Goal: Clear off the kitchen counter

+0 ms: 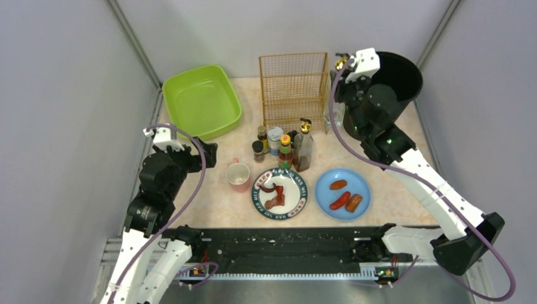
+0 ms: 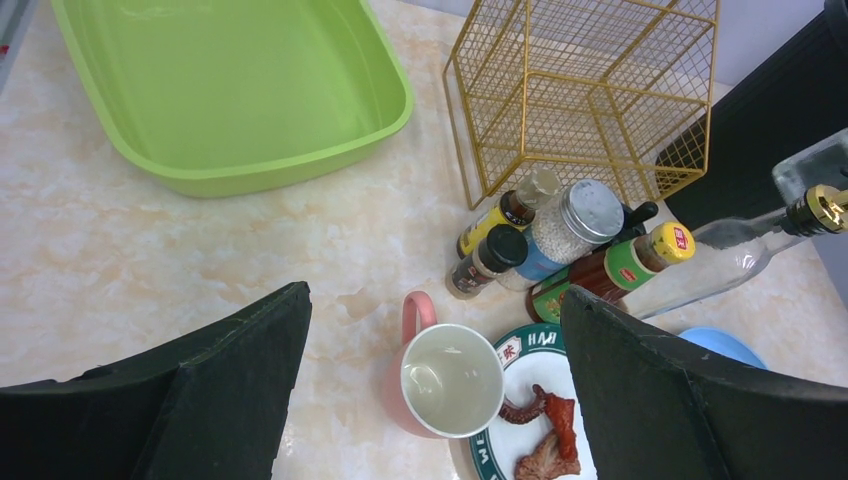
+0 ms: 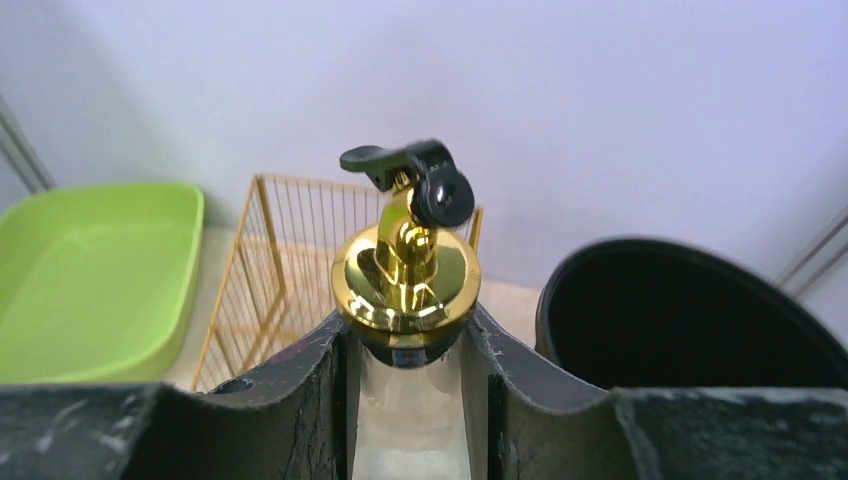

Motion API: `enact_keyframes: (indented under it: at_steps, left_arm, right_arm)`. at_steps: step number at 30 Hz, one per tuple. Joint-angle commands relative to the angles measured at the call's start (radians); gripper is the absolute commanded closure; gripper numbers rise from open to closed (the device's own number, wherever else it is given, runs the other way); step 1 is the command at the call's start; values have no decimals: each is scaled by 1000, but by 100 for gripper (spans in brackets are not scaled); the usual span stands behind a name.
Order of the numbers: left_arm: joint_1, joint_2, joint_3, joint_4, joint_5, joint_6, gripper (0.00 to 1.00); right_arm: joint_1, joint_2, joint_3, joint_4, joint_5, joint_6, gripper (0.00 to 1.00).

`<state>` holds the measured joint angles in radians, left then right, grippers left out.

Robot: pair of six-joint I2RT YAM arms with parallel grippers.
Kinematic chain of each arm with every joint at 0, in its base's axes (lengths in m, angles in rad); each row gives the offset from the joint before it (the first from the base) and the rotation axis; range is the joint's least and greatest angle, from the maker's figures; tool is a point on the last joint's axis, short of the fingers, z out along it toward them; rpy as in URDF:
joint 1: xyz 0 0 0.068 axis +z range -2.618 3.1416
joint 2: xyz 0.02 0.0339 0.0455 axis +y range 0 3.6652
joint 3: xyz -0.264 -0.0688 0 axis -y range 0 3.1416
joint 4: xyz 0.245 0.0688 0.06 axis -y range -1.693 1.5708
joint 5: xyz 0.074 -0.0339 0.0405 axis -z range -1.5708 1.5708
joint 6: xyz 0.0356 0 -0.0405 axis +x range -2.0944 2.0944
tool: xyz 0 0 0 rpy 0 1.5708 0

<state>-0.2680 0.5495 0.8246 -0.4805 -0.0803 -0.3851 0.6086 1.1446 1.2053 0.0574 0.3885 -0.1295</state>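
Observation:
The kitchen counter (image 1: 209, 193) carries a pink mug (image 1: 238, 175), a green-rimmed plate (image 1: 300, 204) with meat scraps, a blue plate (image 1: 364, 187) with sausages, and a cluster of condiment bottles (image 1: 276, 144). My left gripper (image 1: 209, 154) hangs open above the counter just left of the mug (image 2: 450, 380), nothing between its fingers (image 2: 230, 380). My right gripper (image 1: 342, 95) is shut on a clear glass bottle (image 3: 410, 420) with a gold pourer cap (image 3: 405, 275), between the wire rack and the black bin. Whether its base touches the counter is hidden.
A green tub (image 1: 201, 101) sits at the back left. A gold wire rack (image 1: 294, 88) stands at the back centre, a black bin (image 1: 402, 76) at the back right. A second gold-capped bottle (image 1: 303, 147) stands beside the condiments. Grey walls close in both sides.

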Motion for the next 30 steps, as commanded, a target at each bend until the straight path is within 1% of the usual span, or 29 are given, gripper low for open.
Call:
enact_keyframes:
  at_steps: [1,6,9,14,19,27,30]
  left_arm:
    - [1,-18,2,22,-18,18,1]
    - [1,-26,0,22,-23,23,1]
    - [1,-30,-1,22,-30,25,1]
    - [3,-32,0,22,-27,25,1]
    - [3,-24,-5,24,-18,23,1]
    - [10,-19,-6,23,-29,26,1]
    - [17,-14,-6,23,-27,26,1]
  right_arm:
    - [11,80,215,104,20,-68,100]
    - [7,213,377,143,0,-99,100]
    - [0,279,440,196,-8,-118,100]
    - [-63,410,585,225,-70,-70,100]
    - [-112,545,694,323,-125,-57,100]
    - [-166,781,982,340,-189,-17,100]
    - [-185,872,1097,300,-203,15,100]
